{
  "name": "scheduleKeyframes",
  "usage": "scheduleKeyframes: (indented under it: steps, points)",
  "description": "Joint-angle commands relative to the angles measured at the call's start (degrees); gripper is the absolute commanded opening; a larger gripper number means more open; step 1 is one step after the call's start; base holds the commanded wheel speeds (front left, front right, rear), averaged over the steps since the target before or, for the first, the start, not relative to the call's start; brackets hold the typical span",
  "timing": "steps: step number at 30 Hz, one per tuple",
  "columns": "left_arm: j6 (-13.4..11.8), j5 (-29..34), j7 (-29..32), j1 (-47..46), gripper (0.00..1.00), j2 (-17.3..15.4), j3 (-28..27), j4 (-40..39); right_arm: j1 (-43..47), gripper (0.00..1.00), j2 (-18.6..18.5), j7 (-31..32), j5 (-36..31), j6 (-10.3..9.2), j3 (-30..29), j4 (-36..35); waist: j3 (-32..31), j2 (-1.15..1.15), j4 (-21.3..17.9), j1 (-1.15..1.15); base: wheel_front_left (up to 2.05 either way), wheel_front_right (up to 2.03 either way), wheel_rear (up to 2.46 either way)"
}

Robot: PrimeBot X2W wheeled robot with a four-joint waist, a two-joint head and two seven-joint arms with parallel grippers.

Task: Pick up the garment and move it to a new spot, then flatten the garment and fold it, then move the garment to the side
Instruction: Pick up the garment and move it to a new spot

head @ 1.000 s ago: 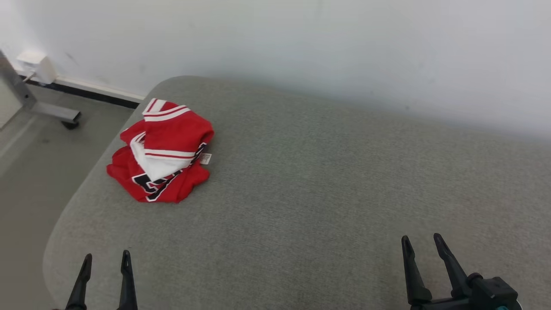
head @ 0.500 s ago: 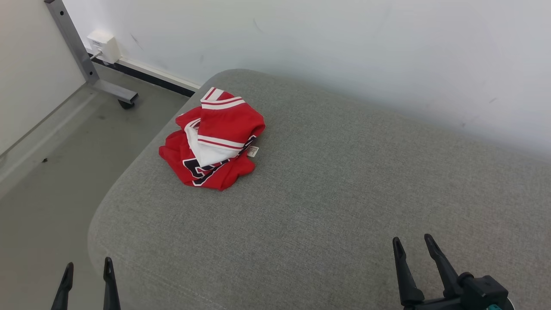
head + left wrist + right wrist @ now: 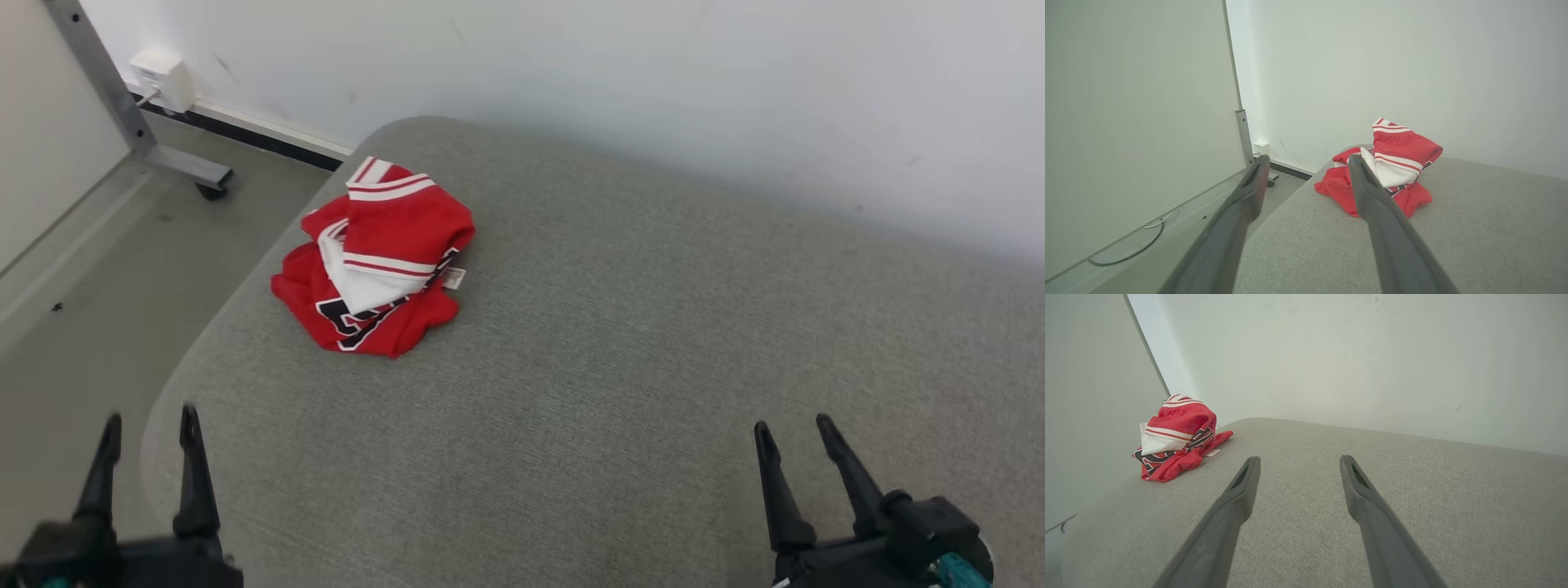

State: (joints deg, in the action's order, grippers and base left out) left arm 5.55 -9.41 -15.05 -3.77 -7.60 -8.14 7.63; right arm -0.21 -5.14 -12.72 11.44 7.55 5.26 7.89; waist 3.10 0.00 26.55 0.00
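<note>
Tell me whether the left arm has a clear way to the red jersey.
Probably yes. The left pincer stands open and empty, the jersey lies crumpled ahead of it, and only bare cushion lies between them.

**Red garment heaped near the cushion's far left corner**

The garment (image 3: pixel 371 261) is red cloth with white bands edged by thin red stripes. Dark markings outlined in white show partly on a lower fold. It is bunched into a loose heap rather than spread flat. A red fold with striped trim sits on top, a white panel shows beneath it, and more red cloth spills out around the bottom. In the head view a small white label (image 3: pixel 454 278) sticks out at its right edge. The heap rests on the grey fabric cushion (image 3: pixel 612 367), close to the rounded far left corner and the left edge.
</note>
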Motion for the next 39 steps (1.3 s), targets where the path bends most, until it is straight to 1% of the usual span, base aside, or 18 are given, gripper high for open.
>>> scheduleKeyframes:
  steps: [1, 7, 13, 15, 16, 22, 28, 34, 39]
  points:
    - [0.1, -0.5, -0.2, -2.5, 1.0, -0.5, -0.1, 0.4, -0.8, 1.0, -0.6, 0.2, -0.4, -0.15, -0.3, -0.6, 2.4, 0.0, -2.6, 0.0, 0.0, 0.0, 0.0]
    - [0.9, -2.6, 0.7, -15.5, 1.0, -3.2, 0.5, 4.4, -3.0, 1.0, -1.9, 1.7, -1.5, -0.15, -1.7, -3.9, 8.0, 0.0, -8.3, 0.0, 0.0, 0.0, 0.0]
    - [1.3, -3.9, 1.5, -27.9, 1.0, -7.3, 0.2, 8.4, -4.8, 1.0, -2.2, 2.2, -2.3, -0.15, -4.3, -6.6, 13.9, 0.0, -14.4, 0.0, 0.0, 0.0, 0.0]
    - [1.3, -4.2, 2.1, -31.0, 1.0, -9.1, -0.6, 9.7, -5.3, 1.0, -2.1, 2.3, -2.6, -0.15, -4.8, -7.3, 15.9, 0.0, -16.4, 0.0, 0.0, 0.0, 0.0]
    - [1.3, -4.2, 2.1, -31.0, 1.0, -9.1, -0.6, 9.7, -5.3, 1.0, -2.1, 2.3, -2.6, -0.15, -4.8, -7.3, 15.9, 0.0, -16.4, 0.0, 0.0, 0.0, 0.0]
    - [1.4, -5.3, 4.2, -38.0, 1.0, -13.4, -1.8, 14.9, -6.3, 1.0, -1.4, 1.7, -3.3, -0.15, -6.8, -8.9, 19.8, 0.0, -21.0, 0.0, 0.0, 0.0, 0.0]
    - [1.4, -6.3, 8.1, -40.2, 1.0, -16.4, -2.2, 23.4, -7.2, 1.0, -1.2, 1.3, -3.4, -0.15, -7.6, -9.3, 21.6, 0.0, -23.2, 0.0, 0.0, 0.0, 0.0]
    - [1.4, -8.5, 12.5, -39.7, 1.0, -16.3, -2.4, 30.8, -8.1, 1.0, -1.0, 1.2, -3.5, -0.15, -8.1, -9.1, 21.4, 0.0, -23.7, 0.0, 0.0, 0.0, 0.0]
    - [1.8, -11.6, 19.5, -39.1, 1.0, -16.3, -1.4, 36.7, -8.2, 1.0, -0.9, 1.3, -3.7, -0.15, -8.1, -9.1, 21.1, 0.0, -23.7, 0.0, 0.0, 0.0, 0.0]
